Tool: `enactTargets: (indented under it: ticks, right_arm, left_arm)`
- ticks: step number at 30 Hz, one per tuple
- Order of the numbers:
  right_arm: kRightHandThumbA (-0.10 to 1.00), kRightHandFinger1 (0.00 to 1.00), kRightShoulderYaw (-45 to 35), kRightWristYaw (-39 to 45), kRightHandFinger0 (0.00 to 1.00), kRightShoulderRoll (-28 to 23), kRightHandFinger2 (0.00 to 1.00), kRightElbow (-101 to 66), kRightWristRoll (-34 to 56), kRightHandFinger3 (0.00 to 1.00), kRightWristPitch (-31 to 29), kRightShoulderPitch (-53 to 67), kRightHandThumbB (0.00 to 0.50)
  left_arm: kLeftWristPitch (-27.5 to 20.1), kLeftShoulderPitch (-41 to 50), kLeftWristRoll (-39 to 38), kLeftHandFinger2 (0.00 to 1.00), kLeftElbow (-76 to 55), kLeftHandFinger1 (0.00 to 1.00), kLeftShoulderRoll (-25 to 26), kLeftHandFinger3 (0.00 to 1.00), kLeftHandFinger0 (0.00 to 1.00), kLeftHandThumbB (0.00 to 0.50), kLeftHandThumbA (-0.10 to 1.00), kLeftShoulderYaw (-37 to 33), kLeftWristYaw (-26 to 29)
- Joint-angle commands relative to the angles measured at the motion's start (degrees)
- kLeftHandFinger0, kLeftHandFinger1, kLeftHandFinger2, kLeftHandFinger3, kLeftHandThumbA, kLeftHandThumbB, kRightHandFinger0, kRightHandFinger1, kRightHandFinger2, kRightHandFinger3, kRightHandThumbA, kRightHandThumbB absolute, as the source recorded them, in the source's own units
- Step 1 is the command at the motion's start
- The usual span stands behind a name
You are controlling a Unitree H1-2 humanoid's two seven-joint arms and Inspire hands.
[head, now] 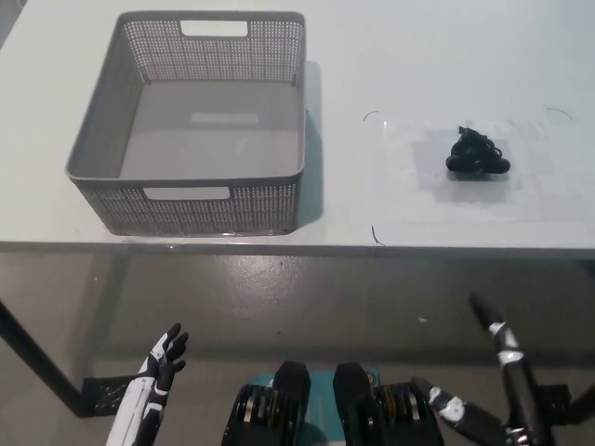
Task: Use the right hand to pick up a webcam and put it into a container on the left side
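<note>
Both hands sit at the bottom of the frame, below the table edge and nearest my camera. My right hand (502,372), black, is at the lower right with fingers spread and clasping nothing; it is already moving, so I judge the reach has started. My left hand (160,372), white, rests at the lower left, fingers apart, also empty, and it has no part in this job, so I would leave it low and out of the way.

Up on the table (418,46), the webcam (476,154) lies at the right of centre, a small black lump with its cable bunched on top. It seems to lie on a clear sheet, though the sheet's edges are faint and I can't be sure. It is well apart from the container (200,200), a grey perforated basket in the upper left, which stands open-topped and holds nothing.

I read the layout as deliberate: the webcam is on my right hand's side, and the basket is across from it, so the carry goes leftward over the near rim.
</note>
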Motion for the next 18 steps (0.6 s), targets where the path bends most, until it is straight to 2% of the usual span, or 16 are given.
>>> enactTargets:
  ticks: [1, 5, 7, 8, 12, 15, 18]
  right_arm:
    - [1.0, 1.0, -2.9, 4.74, 1.0, -2.67, 1.0, -17.12, -17.49, 1.0, 10.99, -6.27, 0.393]
    - [1.0, 1.0, -3.9, 9.07, 1.0, -4.66, 1.0, -19.28, -21.79, 1.0, 17.44, -14.36, 0.42]
    - [1.0, 1.0, -4.13, 10.97, 1.0, -6.2, 1.0, -18.41, -23.81, 1.0, 20.22, -20.21, 0.416]
    - [1.0, 1.0, -4.02, 11.66, 1.0, -6.79, 1.0, -17.73, -24.42, 1.0, 21.21, -22.4, 0.423]
    - [1.0, 1.0, -3.99, 14.8, 1.0, -10.4, 1.0, -14.77, -24.62, 1.0, 25.01, -32.35, 0.397]
    - [0.91, 1.0, -3.32, 17.72, 1.0, -12.88, 1.0, -10.63, -24.92, 1.0, 29.02, -41.12, 0.427]
    - [0.9, 1.0, -1.62, 19.31, 1.0, -14.7, 1.0, -4.54, -25.46, 1.0, 30.67, -48.52, 0.44]
  left_arm:
    - [-1.62, -0.2, 0.13, 1.0, -2.56, 1.0, 1.16, 1.0, 1.0, 0.033, 1.0, 0.61, -0.37]
    - [-2.02, 0.51, 0.29, 1.0, -2.68, 1.0, 1.44, 1.0, 1.0, 0.048, 1.0, 0.9, -0.28]
    - [-1.9, 0.85, 0.33, 1.0, -2.68, 1.0, 1.29, 1.0, 1.0, 0.056, 1.0, 1.23, 0.03]
    - [-1.92, 1.34, 0.41, 1.0, -2.86, 1.0, 1.29, 1.0, 1.0, 0.047, 1.0, 1.4, 0.17]
    - [-2.43, 1.96, 0.07, 1.0, -2.67, 1.0, 1.41, 1.0, 1.0, 0.058, 1.0, 1.91, 0.27]
    - [-2.84, 2.77, -0.4, 1.0, -2.89, 1.0, 1.73, 1.0, 1.0, 0.045, 1.0, 2.46, 0.25]
    - [-2.61, 3.27, -0.58, 1.0, -3.33, 1.0, 1.88, 1.0, 1.0, 0.048, 1.0, 3.08, 0.45]
